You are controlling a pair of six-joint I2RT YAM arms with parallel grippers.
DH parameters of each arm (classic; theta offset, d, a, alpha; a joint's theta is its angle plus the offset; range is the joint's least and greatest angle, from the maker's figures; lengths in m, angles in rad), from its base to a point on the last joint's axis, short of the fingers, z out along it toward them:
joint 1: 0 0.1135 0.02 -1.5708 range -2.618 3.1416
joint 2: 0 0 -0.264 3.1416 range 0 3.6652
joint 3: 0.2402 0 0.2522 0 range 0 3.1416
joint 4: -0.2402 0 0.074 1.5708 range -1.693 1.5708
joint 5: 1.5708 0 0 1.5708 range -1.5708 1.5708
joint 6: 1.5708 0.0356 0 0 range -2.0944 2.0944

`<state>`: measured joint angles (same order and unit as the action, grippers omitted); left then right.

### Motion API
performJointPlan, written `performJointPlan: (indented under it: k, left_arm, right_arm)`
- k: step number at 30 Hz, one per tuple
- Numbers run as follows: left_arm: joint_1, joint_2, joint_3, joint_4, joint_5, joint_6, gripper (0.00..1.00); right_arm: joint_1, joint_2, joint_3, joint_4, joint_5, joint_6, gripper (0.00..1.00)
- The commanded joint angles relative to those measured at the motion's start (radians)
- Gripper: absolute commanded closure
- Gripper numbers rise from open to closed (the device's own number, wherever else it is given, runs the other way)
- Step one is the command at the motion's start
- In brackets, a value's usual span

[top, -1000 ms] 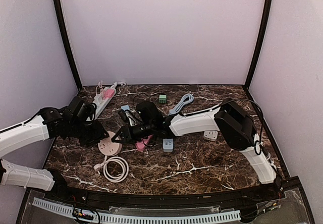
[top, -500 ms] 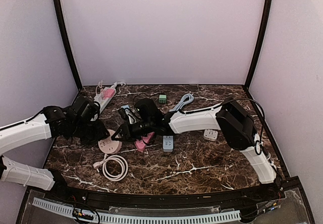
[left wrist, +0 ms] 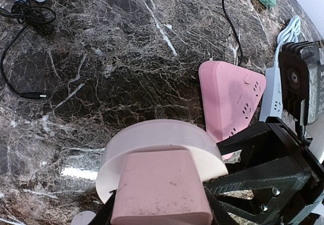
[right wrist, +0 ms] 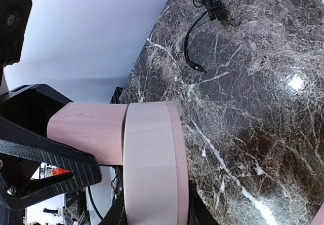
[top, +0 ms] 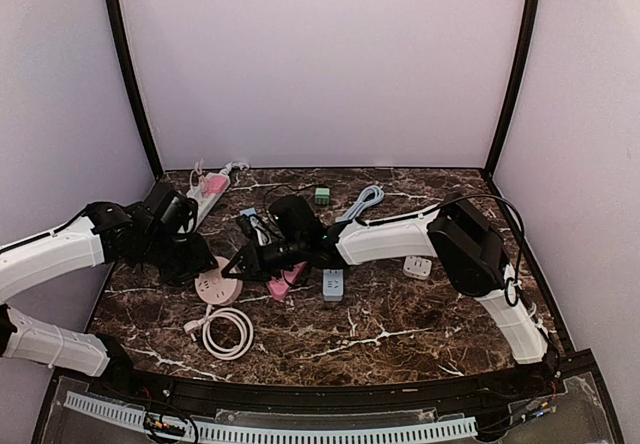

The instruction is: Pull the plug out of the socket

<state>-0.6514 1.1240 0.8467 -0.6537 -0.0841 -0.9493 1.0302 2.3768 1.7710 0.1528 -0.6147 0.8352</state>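
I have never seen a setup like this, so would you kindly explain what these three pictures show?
Two white robot arms stand at a marble table. One picture looks down from above and behind; the other two come from a camera on each wrist. The left gripper clamps a pink plug, and the right gripper clamps the round socket it sits in. Also on the table: a pink triangular power strip, a coiled white cable and a green adapter.

Plug [left wrist: 161, 189] on socket [left wrist: 157, 134], cable coil [top: 248, 334] before it.
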Motion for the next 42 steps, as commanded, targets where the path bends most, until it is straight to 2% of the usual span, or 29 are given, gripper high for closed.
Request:
performJointPlan:
  k: [1,3,8,12,17,22,25,34,39,42]
  left_arm:
    - [0.064,-0.070,0.060,-0.016,0.178,0.097,0.86]
    - [0.095,-0.072,0.061,-0.019,0.203,0.111,0.88]
    - [0.091,-0.114,0.017,0.037,0.234,0.090,0.94]
    - [0.013,-0.130,0.016,0.011,0.085,0.081,0.94]
    - [-0.051,-0.104,0.010,-0.018,0.020,0.023,0.98]
    - [-0.058,-0.091,0.067,-0.070,-0.049,-0.002,0.98]
    - [-0.019,-0.072,0.110,-0.115,-0.071,0.003,0.98]
    - [0.166,0.030,0.193,-0.058,0.076,0.117,0.96]
    - [0.183,0.107,0.227,-0.021,0.119,0.132,0.95]
    - [0.196,0.140,0.228,0.002,0.137,0.132,0.95]
  right_arm:
    - [-0.053,0.047,-0.007,-0.103,0.106,0.080,1.00]
    - [-0.056,0.038,-0.009,-0.107,0.111,0.093,1.00]
    - [-0.068,0.037,0.017,-0.107,0.099,0.106,1.00]
    - [-0.079,0.031,0.038,-0.130,0.107,0.109,1.00]
    - [-0.087,0.014,0.048,-0.149,0.133,0.084,1.00]
    - [-0.077,0.022,0.046,-0.107,0.071,0.084,1.00]
    - [-0.061,0.023,0.048,-0.099,0.028,0.075,1.00]
    - [0.000,0.080,0.130,-0.136,-0.070,0.063,1.00]
    - [0.004,0.091,0.126,-0.141,-0.069,0.052,0.83]
    - [0.004,0.088,0.123,-0.174,-0.050,0.027,0.69]
